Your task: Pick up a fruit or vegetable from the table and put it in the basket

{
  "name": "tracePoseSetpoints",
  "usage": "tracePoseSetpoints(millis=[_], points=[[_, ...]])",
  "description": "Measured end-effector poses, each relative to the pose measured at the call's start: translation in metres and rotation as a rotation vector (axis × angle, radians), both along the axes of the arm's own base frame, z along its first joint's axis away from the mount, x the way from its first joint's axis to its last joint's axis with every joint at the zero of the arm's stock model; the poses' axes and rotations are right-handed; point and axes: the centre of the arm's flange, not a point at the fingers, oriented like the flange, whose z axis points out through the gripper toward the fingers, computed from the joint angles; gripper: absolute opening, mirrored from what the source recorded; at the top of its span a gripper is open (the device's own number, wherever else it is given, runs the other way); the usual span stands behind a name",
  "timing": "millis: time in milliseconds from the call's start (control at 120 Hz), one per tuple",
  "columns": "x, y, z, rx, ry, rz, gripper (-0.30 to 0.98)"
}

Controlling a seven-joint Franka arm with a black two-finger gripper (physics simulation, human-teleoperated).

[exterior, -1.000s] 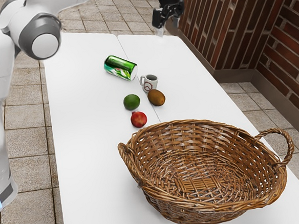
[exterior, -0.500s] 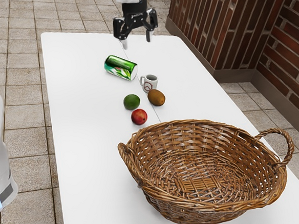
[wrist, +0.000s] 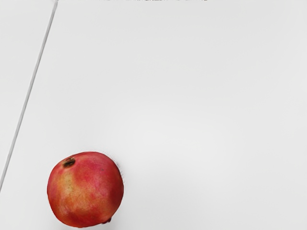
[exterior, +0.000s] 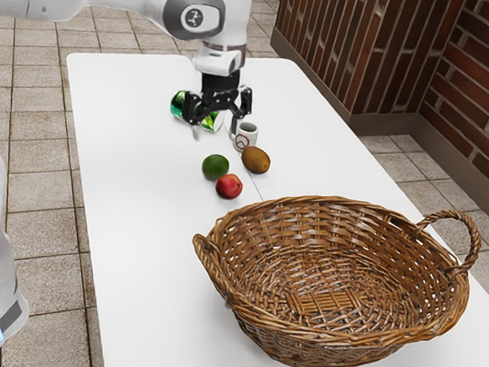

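Worktop: long and white [exterior: 148, 249], running from the top of the exterior view to its lower edge.
Basket: brown wicker [exterior: 281, 340], lower right of the frame, a handle at each end; its woven floor is in view, with no fruit in it.
Arm: white [exterior: 225, 21], reaching in across the upper left. The step in hand looks like the approach to a fruit, with the lift and basket drop to do.
Gripper: black [exterior: 216, 137], upper centre, fingers spread wide, holding nothing.
Can: green [exterior: 180, 106], lying on its side, partly hidden by the gripper.
Mug: small, white [exterior: 248, 137], upper centre; contents can't be made out.
Brown fruit: oval [exterior: 255, 160], just beside the mug.
Green fruit: round [exterior: 216, 166], near the centre.
Pomegranate: red [exterior: 229, 186], near the basket's rim; probably the target. Next, the gripper should centre over it, then lower.
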Motion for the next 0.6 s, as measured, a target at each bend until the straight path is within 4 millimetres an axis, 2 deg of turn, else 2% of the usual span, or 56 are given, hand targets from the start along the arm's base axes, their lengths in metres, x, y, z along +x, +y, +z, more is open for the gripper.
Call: tracePoseSetpoints(millis=[83,317,483,550,600], points=[[0.0,-0.008,-0.007,0.004,0.011,-0.018,0.69],[-0.002,0.012,-0.036,0.012,0.05,0.018,0.69],[0.002,0.017,-0.042,0.039,0.048,0.02,0.69],[0.005,0.014,-0.046,0.046,0.047,0.014,0.69],[0.013,0.004,-0.055,0.048,0.058,-0.003,0.69]])
